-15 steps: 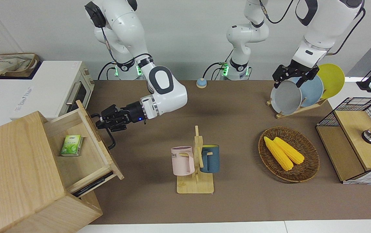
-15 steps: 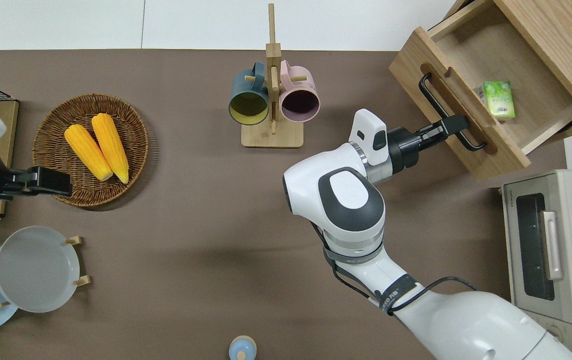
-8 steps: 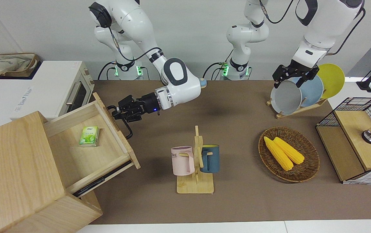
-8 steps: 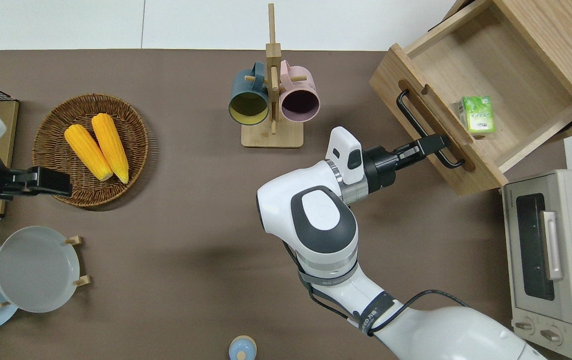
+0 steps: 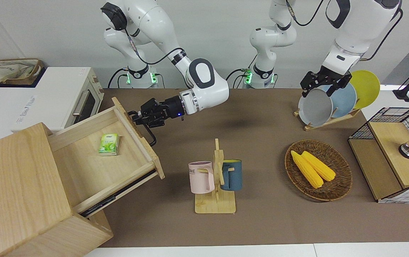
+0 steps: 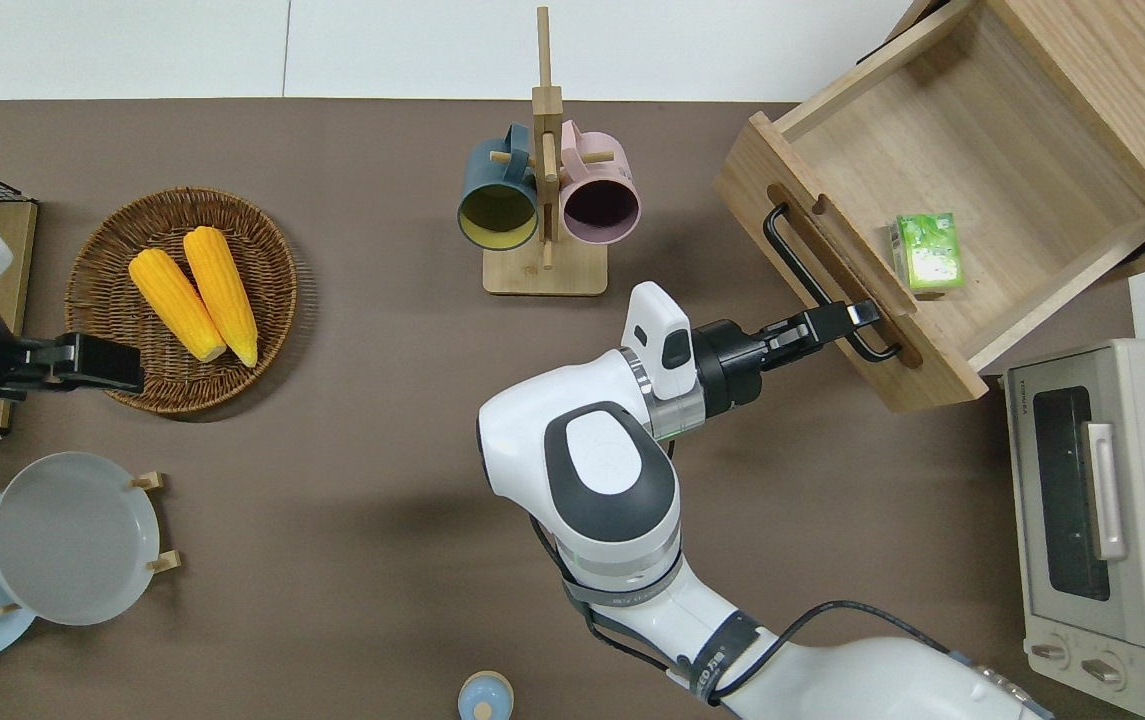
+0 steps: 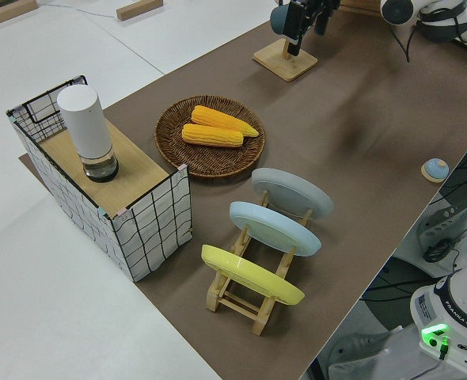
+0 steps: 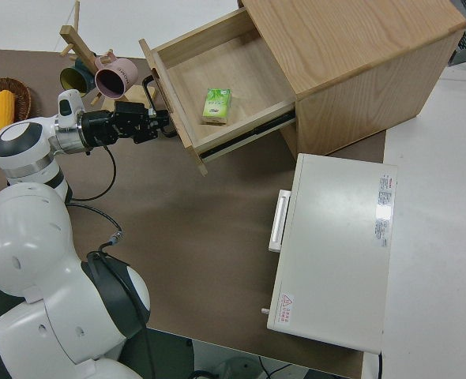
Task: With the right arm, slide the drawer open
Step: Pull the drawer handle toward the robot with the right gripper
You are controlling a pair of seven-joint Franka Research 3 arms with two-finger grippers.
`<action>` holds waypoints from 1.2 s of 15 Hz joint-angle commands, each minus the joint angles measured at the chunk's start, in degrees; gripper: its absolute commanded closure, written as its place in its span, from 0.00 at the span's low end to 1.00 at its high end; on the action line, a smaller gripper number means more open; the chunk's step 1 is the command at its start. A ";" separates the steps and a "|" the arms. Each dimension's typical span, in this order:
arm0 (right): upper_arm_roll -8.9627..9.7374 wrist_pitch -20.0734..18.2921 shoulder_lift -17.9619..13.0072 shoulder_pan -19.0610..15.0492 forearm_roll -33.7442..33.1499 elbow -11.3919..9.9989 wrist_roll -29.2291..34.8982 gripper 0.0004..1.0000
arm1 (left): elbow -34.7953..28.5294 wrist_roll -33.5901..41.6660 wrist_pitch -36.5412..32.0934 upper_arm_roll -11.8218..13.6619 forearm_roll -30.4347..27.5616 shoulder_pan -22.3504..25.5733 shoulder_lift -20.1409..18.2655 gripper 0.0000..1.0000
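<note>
The pale wooden drawer (image 5: 93,171) (image 6: 1002,150) (image 8: 209,67) stands pulled far out of the big light-wood box (image 5: 15,178) at the right arm's end of the table. A small green carton (image 5: 109,144) (image 6: 925,252) lies on its floor. My right gripper (image 5: 138,117) (image 6: 857,315) (image 8: 160,122) is shut on the black bar handle (image 5: 149,136) (image 6: 800,270), at the handle's end nearer to the robots. The right arm stretches level over the table toward the drawer front. My left arm (image 5: 343,46) is parked.
A mug rack (image 6: 544,210) with a pink and a blue mug stands mid-table, close to the drawer front. The white toaster oven (image 6: 1102,520) sits beside the box, nearer to the robots. A corn basket (image 5: 318,169), plate rack (image 5: 327,103) and wire-mesh box (image 5: 390,153) fill the left arm's end.
The right gripper has drawn back toward the middle of the table with the handle, and the drawer has slid farther out. The green carton moved along with it. The left arm is unchanged.
</note>
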 commanded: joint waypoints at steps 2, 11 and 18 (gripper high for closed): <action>1.59 -5.73 -2.50 0.58 1.99 -0.36 -1.14 0.64 | -0.28 0.40 -0.65 0.28 0.56 -0.35 -0.57 0.00; 2.65 -7.23 -2.85 1.01 3.31 -0.19 -1.14 0.27 | -0.28 0.40 -0.65 0.28 0.65 -0.26 -0.57 0.00; 2.74 -6.26 -4.34 1.45 7.52 0.86 -1.66 0.01 | -0.28 0.40 -0.74 0.28 0.65 -0.26 -0.57 0.00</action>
